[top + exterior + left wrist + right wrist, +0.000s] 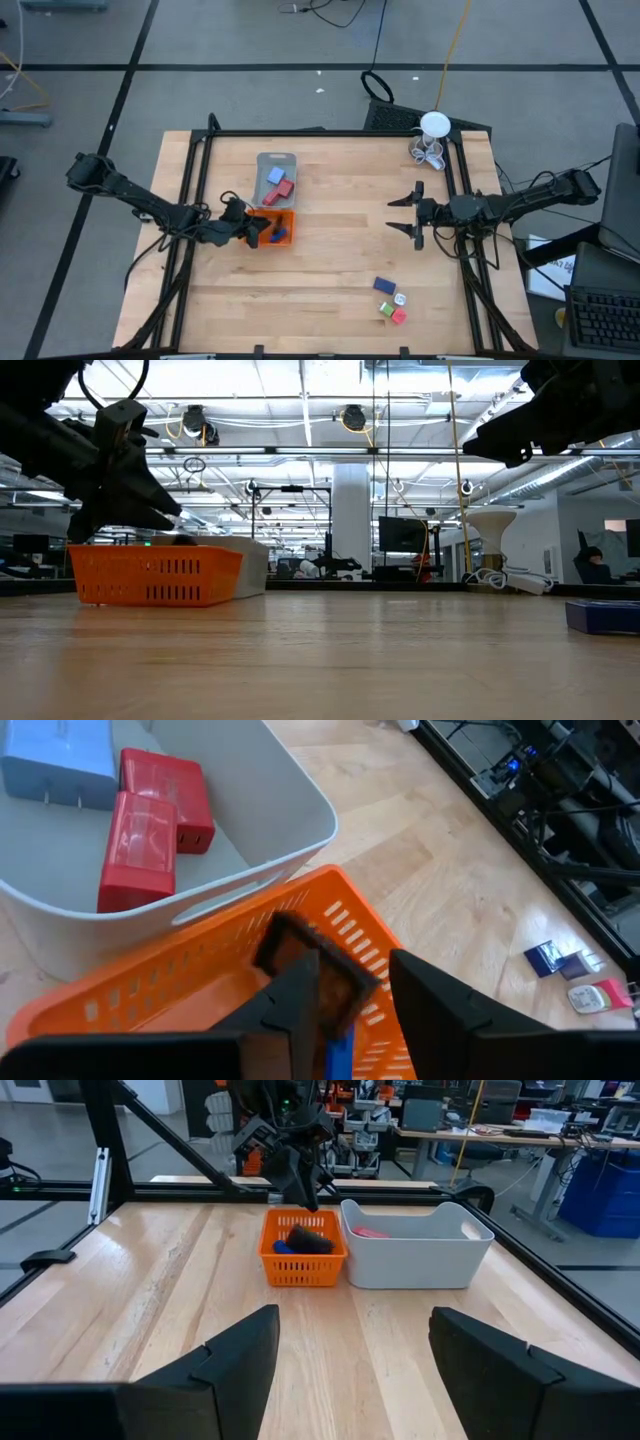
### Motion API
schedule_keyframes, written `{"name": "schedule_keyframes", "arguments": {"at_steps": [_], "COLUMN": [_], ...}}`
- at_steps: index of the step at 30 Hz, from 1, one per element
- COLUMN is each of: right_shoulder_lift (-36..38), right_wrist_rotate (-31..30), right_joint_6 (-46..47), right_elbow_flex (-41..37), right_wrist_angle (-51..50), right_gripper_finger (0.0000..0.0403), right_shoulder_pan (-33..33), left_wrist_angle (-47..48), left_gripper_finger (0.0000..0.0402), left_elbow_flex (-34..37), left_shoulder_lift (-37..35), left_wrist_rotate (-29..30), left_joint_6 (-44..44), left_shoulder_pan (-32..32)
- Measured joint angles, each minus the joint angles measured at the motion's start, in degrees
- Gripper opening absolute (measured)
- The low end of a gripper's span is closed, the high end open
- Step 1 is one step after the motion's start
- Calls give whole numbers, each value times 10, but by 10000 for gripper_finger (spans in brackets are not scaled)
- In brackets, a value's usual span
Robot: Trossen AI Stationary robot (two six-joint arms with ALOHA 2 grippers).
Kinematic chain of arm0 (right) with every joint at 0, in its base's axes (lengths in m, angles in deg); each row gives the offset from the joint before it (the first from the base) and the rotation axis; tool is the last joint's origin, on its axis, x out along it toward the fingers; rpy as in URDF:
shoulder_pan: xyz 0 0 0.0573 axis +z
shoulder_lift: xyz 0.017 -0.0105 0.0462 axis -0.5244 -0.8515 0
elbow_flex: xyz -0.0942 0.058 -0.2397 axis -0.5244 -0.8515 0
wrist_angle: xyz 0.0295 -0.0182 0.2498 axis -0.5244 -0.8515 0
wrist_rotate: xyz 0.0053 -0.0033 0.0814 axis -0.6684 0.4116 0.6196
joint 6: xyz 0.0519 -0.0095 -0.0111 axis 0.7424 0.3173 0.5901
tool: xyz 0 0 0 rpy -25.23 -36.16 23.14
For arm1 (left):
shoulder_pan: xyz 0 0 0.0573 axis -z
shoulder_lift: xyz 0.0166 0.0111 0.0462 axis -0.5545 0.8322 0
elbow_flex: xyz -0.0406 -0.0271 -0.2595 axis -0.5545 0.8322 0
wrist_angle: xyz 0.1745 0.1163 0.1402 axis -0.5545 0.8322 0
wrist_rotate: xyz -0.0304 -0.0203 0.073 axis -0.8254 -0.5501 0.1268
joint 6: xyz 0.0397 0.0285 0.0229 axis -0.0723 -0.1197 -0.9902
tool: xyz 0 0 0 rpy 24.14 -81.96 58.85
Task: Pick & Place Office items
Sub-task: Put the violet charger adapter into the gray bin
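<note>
My left gripper [355, 970] hangs over the orange tray [200, 970], tipped downward, its fingers apart. A black piece [300, 945] shows blurred in the gap, and in the right wrist view the black piece [310, 1238] lies in the orange tray [300, 1265] just under the left gripper [308, 1198]. Beside it lies a blue piece [340, 1055]. The grey tray [290, 810] behind holds two red pieces [150, 820] and a pale blue one [55, 765]. My right gripper [403, 213] waits open at mid-right, above the table.
Loose pieces lie near the table's front right: blue [385, 285], white [400, 298], green [385, 310], pink [399, 317]. A white round thing [433, 125] with wire loops stands at the far right corner. A black frame rail [300, 133] borders the far edge.
</note>
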Motion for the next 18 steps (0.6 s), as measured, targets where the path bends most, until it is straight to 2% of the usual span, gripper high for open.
{"name": "schedule_keyframes", "arguments": {"at_steps": [11,18], "right_shoulder_lift": [0,-2], "right_wrist_rotate": [0,3], "right_joint_6": [0,13], "right_elbow_flex": [0,0], "right_wrist_angle": [0,0], "right_gripper_finger": [247,247], "right_shoulder_pan": [0,0], "left_wrist_angle": [0,-3], "left_gripper_finger": [152,152], "left_elbow_flex": [0,0], "left_shoulder_lift": [0,0], "left_wrist_rotate": [0,5], "left_joint_6": [0,0], "left_shoulder_pan": [0,0]}}
